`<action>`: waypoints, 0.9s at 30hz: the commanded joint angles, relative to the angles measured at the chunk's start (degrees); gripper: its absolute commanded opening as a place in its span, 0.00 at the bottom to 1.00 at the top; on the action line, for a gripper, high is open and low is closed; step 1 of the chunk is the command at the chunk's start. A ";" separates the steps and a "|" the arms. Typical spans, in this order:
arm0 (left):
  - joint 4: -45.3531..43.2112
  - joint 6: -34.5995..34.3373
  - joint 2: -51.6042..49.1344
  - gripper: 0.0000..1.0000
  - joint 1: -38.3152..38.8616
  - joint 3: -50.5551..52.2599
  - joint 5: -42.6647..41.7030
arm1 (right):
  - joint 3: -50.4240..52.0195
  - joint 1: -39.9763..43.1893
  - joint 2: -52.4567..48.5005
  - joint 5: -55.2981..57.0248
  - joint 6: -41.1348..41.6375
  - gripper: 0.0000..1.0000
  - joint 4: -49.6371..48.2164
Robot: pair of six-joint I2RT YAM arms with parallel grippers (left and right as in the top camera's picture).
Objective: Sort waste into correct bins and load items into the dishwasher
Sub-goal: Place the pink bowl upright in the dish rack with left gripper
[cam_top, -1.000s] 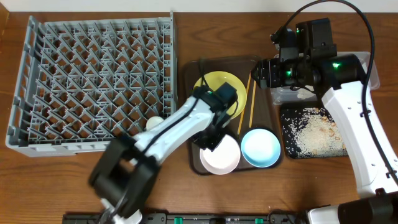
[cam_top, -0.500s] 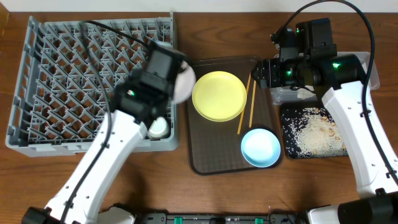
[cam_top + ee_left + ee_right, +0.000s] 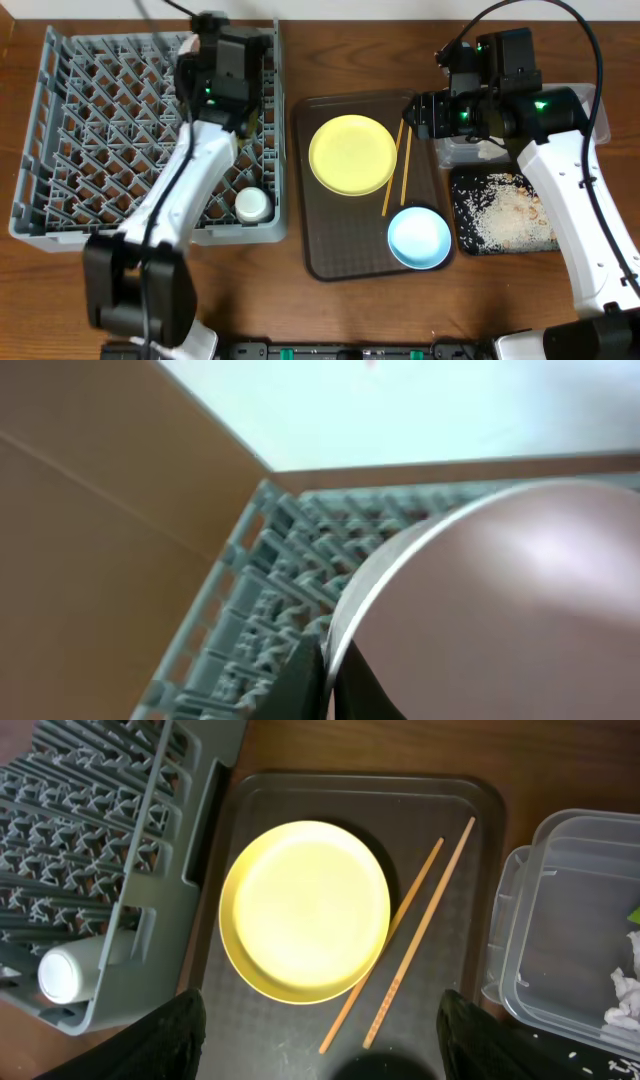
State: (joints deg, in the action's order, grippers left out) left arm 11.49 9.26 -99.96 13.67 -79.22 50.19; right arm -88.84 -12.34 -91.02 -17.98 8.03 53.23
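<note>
My left gripper point(image 3: 226, 95) hangs over the back right part of the grey dishwasher rack point(image 3: 110, 130), shut on the rim of the white bowl point(image 3: 500, 610), which fills the left wrist view above the rack's pegs point(image 3: 280, 590). From overhead the bowl is hidden under the wrist. The white cup point(image 3: 252, 205) lies in the rack's front right corner. The yellow plate point(image 3: 352, 155), two chopsticks point(image 3: 397, 170) and the light blue bowl point(image 3: 419, 238) rest on the brown tray point(image 3: 330, 260). My right gripper point(image 3: 422, 115) hovers open above the tray's right side, holding nothing point(image 3: 325, 1040).
The clear tub point(image 3: 465, 152) sits partly under my right arm, with crumpled white paper point(image 3: 630, 990) inside. The black tray point(image 3: 500, 215) in front of it holds scattered rice scraps. The rack's wall point(image 3: 190, 840) borders the tray's left edge.
My left arm has lifted the white bowl off the brown tray and carried it left and back over the rack. The right arm has stayed still.
</note>
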 commanded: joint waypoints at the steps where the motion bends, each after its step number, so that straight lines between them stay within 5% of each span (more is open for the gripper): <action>1: -3.30 6.36 -4.79 0.07 -0.09 -0.52 12.02 | -0.94 -0.11 0.35 0.20 -0.42 0.73 -0.17; 27: -7.74 6.71 -7.87 0.07 5.01 1.22 14.97 | -0.92 -0.11 -0.50 0.20 -0.42 0.74 -0.07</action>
State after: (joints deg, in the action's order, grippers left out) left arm 5.10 15.38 -107.53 18.85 -78.32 63.61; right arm -88.84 -12.34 -91.05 -18.00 8.03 53.06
